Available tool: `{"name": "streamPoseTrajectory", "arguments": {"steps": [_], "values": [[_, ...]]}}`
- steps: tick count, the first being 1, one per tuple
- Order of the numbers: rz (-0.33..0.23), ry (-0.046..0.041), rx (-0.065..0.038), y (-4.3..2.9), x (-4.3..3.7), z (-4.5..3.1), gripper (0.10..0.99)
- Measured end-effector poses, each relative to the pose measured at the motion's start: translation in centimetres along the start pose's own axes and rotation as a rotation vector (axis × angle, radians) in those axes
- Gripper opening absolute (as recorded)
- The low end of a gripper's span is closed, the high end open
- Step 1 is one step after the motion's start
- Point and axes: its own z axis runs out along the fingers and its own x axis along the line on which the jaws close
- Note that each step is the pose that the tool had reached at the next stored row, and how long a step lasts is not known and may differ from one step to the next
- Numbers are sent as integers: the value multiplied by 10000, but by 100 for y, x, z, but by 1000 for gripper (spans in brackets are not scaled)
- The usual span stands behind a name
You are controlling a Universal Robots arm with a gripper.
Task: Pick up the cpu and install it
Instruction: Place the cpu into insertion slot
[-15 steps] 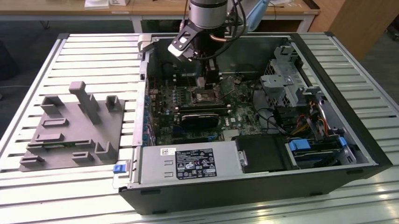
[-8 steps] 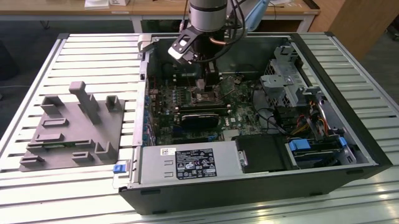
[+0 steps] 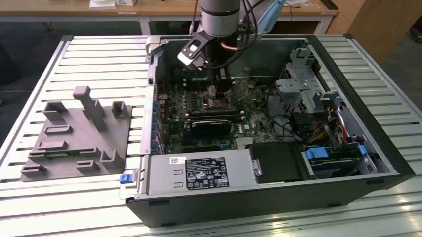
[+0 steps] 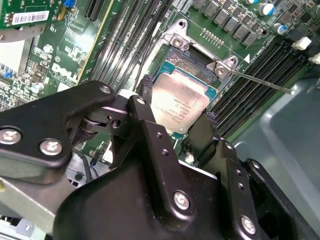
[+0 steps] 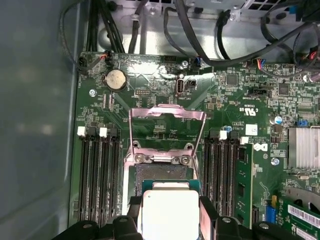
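The cpu (image 4: 182, 97), a flat square chip with a shiny silver top, sits between my gripper's (image 4: 175, 107) two black fingers, which are shut on its opposite edges. It hangs tilted just over the black motherboard socket (image 4: 189, 59). The first wrist view shows the cpu (image 5: 170, 215) in front of the socket (image 5: 162, 172), whose metal load plate (image 5: 167, 112) stands raised. In the exterior view my gripper (image 3: 212, 94) reaches down inside the open computer case, over the middle of the green motherboard (image 3: 197, 106).
The socket's thin metal lever (image 4: 260, 82) sticks out sideways. Memory slots (image 5: 97, 175) flank the socket, and cables (image 5: 215, 45) run beyond it. A grey fixture block (image 3: 72, 133) with upright posts lies on the slatted table at the exterior view's left. The case walls (image 3: 356, 123) surround the work area.
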Motion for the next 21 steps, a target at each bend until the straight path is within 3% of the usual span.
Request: {"name": "streamPoseTrajectory", "arguments": {"steps": [12, 21], "values": [[0, -2, 0, -7, 10, 171, 537], [-39, 0, 1, -8, 23, 250, 537]]}}
